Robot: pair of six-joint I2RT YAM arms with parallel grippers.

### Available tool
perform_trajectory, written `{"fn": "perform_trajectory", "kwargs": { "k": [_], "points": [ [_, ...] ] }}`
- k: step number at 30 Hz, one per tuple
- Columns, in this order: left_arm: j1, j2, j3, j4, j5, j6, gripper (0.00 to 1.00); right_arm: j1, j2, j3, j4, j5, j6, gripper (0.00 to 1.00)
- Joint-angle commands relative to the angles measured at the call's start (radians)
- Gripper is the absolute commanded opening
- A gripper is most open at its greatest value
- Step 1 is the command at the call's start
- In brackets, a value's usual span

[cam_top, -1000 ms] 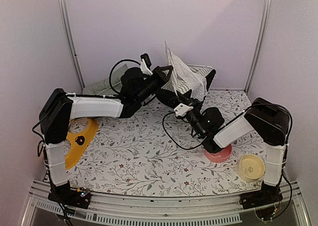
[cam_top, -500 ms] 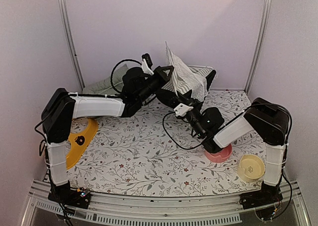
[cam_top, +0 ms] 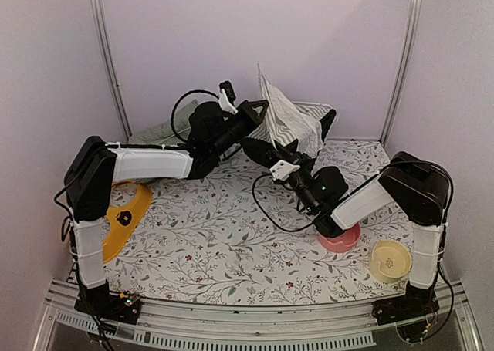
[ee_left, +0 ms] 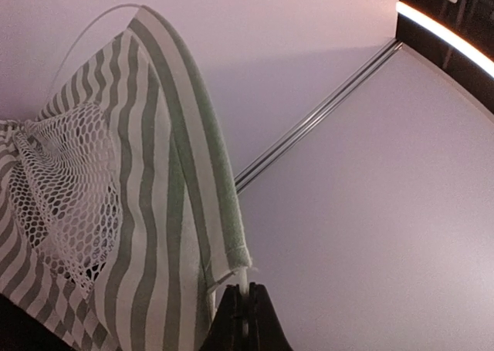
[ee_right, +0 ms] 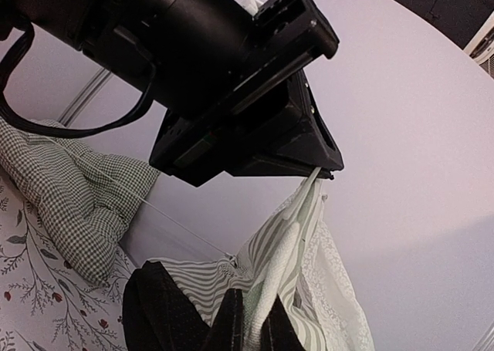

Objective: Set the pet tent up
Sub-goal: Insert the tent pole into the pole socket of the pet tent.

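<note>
Flower-printed bench [cam_top: 216,235] carrying the pet tent [cam_top: 289,123], which stands half raised at the far edge, close to the back wall. The left hand [ee_left: 244,289] is clamped tight on the tent's upper striped edge. The right hand [ee_right: 248,324], lower down, is pinched together on the striped fabric.

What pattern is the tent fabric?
Green and white stripes on the tent, clearest in the left wrist view.
</note>
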Motion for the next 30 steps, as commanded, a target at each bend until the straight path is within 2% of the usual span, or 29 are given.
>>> {"fn": "perform_trajectory", "kwargs": {
  "k": [1, 30],
  "points": [
    [0.142, -0.009, 0.121, 0.191, -0.187, 0.06, 0.0, 0.054, 0.052, -0.046, -0.097, -0.114, 0.002, 0.0],
    [0.133, -0.002, 0.111, 0.177, -0.177, 0.067, 0.0, 0.039, 0.048, -0.026, -0.132, -0.109, 0.027, 0.0]
  ]
}}
